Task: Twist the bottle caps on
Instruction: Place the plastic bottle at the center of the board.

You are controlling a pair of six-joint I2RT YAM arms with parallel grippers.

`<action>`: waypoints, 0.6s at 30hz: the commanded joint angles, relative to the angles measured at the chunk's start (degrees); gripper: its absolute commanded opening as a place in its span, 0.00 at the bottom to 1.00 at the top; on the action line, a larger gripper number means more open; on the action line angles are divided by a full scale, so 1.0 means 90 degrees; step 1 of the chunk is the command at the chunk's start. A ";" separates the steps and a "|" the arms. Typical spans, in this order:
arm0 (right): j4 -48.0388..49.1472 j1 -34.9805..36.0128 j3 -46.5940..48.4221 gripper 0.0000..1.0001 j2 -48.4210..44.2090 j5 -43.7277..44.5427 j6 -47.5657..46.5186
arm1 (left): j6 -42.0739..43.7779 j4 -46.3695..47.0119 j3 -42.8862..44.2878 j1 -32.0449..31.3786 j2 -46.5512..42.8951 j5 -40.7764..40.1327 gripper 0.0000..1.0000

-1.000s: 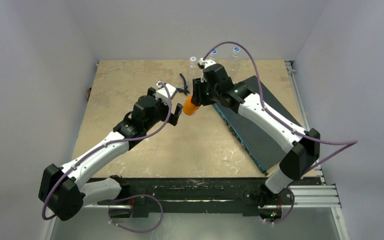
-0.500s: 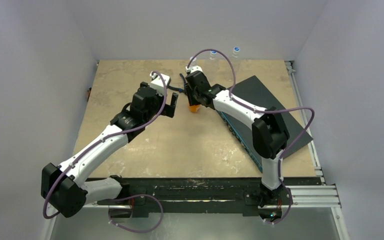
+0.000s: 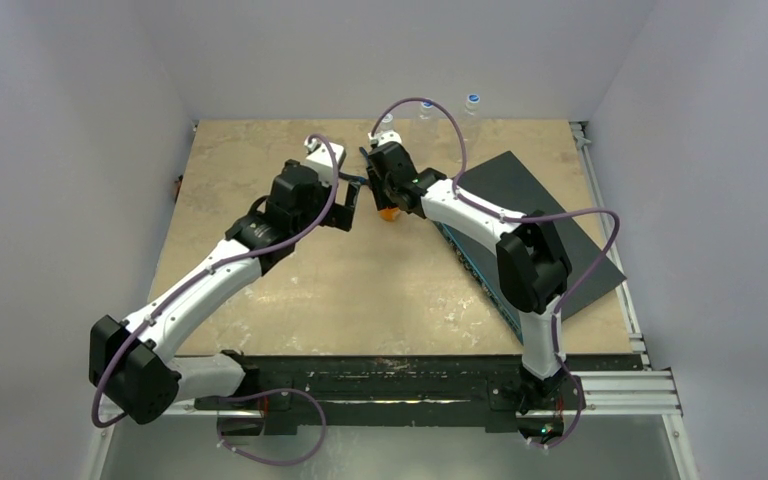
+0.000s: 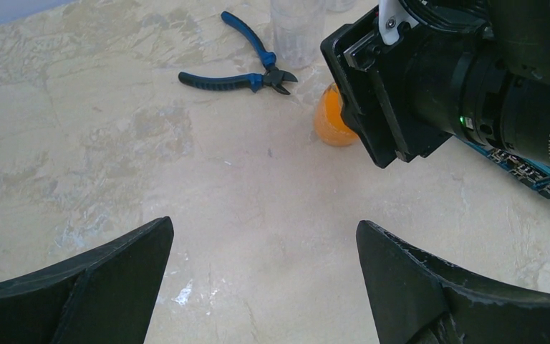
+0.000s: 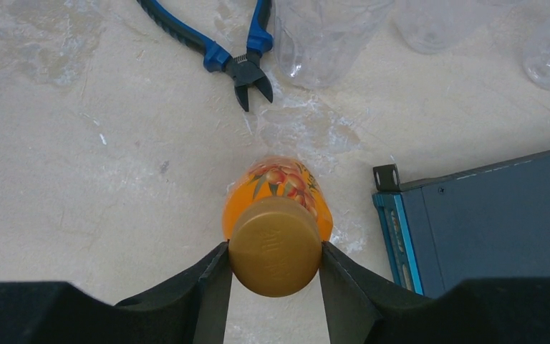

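Right gripper (image 5: pixel 275 271) clamps orange-brown cap (image 5: pixel 275 244) atop orange bottle (image 5: pixel 281 183) (left gripper (image 4: pixel 265 276) wide open, empty); next likely twisting tight

Blue-handled pliers (image 4: pixel 265 75): flat on tabletop, upper centre of left wrist view, handles spread, jaws pointing right.
Beige marbled tabletop (image 3: pixel 410 290): white scuff patches.
Dark flat panel (image 3: pixel 520 180), blue edge: lying angled, right of overhead view.
Metal rail (image 3: pixel 620 385): bottom edge.

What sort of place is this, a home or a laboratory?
Probably a robotics lab cell: left arm and right arm mounted on a metal rail, plain walls boxing in the table, props like an orange bottle and pliers.
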 commanded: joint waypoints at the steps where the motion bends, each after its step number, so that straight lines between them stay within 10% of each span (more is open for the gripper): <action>1: 0.0118 0.0008 0.0350 0.53 0.0064 0.0105 0.0022 | -0.0191 -0.0116 0.0427 0.0053 0.0103 0.0159 1.00; 18: -0.0235 -0.0028 0.0616 0.99 -0.0635 -0.0378 0.0296 | -0.0434 -0.0495 0.1010 0.0082 0.0268 0.0095 1.00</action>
